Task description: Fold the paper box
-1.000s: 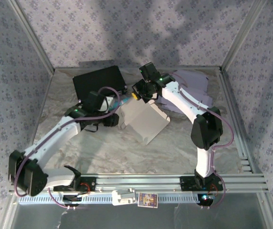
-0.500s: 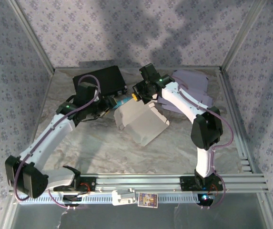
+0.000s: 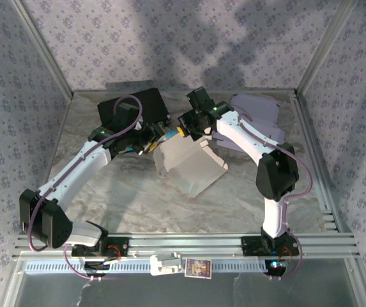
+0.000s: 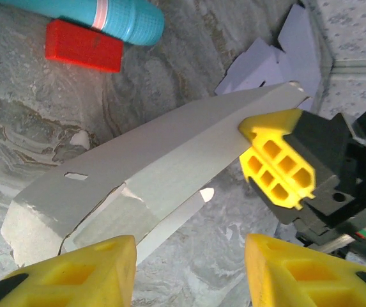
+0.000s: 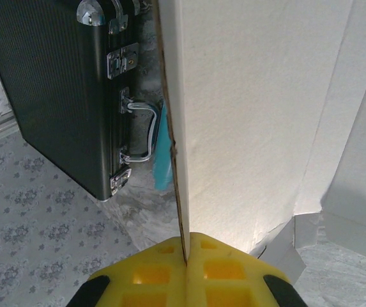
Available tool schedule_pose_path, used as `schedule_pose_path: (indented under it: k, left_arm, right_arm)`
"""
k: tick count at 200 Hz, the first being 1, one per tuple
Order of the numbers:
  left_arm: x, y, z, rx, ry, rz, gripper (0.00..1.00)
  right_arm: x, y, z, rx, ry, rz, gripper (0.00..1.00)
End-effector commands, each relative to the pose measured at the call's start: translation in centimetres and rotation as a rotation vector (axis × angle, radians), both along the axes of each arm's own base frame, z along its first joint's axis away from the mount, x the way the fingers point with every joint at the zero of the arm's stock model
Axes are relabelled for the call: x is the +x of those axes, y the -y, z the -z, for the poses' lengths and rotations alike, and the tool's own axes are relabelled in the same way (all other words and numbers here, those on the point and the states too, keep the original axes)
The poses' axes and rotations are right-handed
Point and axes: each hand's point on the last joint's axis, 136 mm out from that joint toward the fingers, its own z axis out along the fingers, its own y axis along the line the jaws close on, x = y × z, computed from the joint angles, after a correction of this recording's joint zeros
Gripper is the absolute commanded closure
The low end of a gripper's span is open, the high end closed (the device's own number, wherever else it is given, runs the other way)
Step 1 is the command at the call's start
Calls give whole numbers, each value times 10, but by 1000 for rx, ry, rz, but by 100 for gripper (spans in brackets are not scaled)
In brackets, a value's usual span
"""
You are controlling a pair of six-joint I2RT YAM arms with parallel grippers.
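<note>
Here's the box [image 3: 194,167], sitting mid-table on the marbled table [image 3: 138,198], half folded, with one long panel lifted up off the rest. The right gripper [image 5: 186,246] has that panel: its yellow fingers are clamped tight on the cardboard edge, and in the right wrist view the sheet rises straight out from between them. In the left wrist view the same pinch shows at the panel's far end, with one yellow pad pressed flat against the board. The left gripper [image 4: 186,246] comes in from the other side, jaws standing apart with nothing between them, its two yellow fingertips just short of the box's folded corner, where a small flap pokes out. A slot is cut in the raised panel near that corner. Beyond the box lie a teal tube [image 4: 106,16] and, just beside it, a red block [image 4: 83,46]. A black case [image 5: 61,83] with metal latches sits at the back, and purple sheets [image 3: 259,112] lie off at the far right.
</note>
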Motion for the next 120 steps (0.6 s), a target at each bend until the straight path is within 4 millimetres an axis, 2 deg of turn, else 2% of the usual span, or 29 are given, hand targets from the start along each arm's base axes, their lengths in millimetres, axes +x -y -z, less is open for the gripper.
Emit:
schedule_pose_path:
  k: [1,36,68,120]
  left_arm:
    - [-1,5,-10,-26,12,12,51]
    - [-1,15,0,-19,-20,46,51]
    - [-2,14,7,-8,-36,35,51]
    - [7,24,6,-30,-19,40,51]
  right_arm:
    - [-4,-1,-13,27,7,9,100]
    - [-3,-1,-15,32,12,9,100]
    - [-3,-1,-15,33,10,9,100]
    - [-4,-2,-16,39,9,11,100]
